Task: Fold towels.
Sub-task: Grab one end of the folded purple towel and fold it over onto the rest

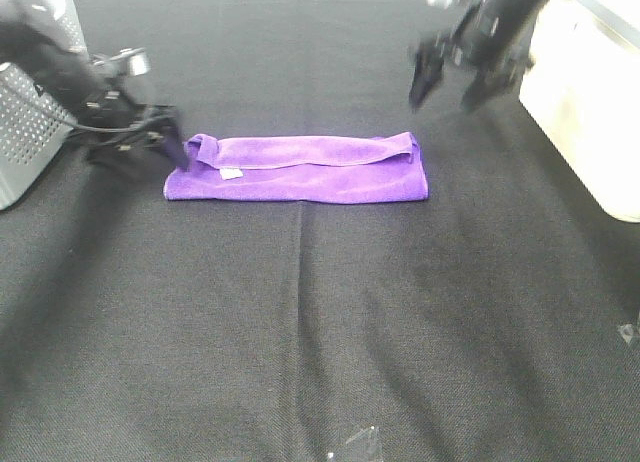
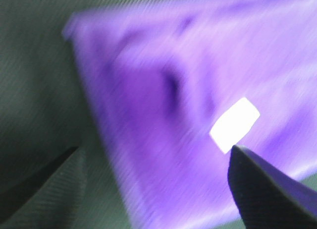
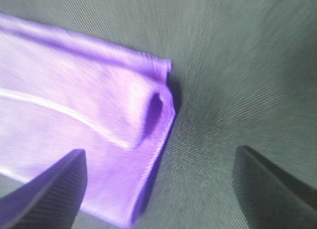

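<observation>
The purple towel (image 1: 300, 168) lies folded into a long strip on the black table, with its far long edge doubled over toward me and its small white tag (image 1: 231, 173) near the left end. My left gripper (image 1: 160, 137) is open and low at the strip's left end. In the left wrist view the blurred towel (image 2: 163, 105) and tag (image 2: 234, 125) lie under the left gripper (image 2: 153, 189), which holds nothing. My right gripper (image 1: 447, 82) is open and raised above and behind the strip's right end. In the right wrist view the towel (image 3: 89, 120) lies below the empty right gripper (image 3: 158, 189).
A grey perforated metal basket (image 1: 25, 132) stands at the left edge behind my left arm. A white box (image 1: 590, 92) stands at the right edge beside my right arm. The black cloth (image 1: 300, 322) covers the whole visible table top.
</observation>
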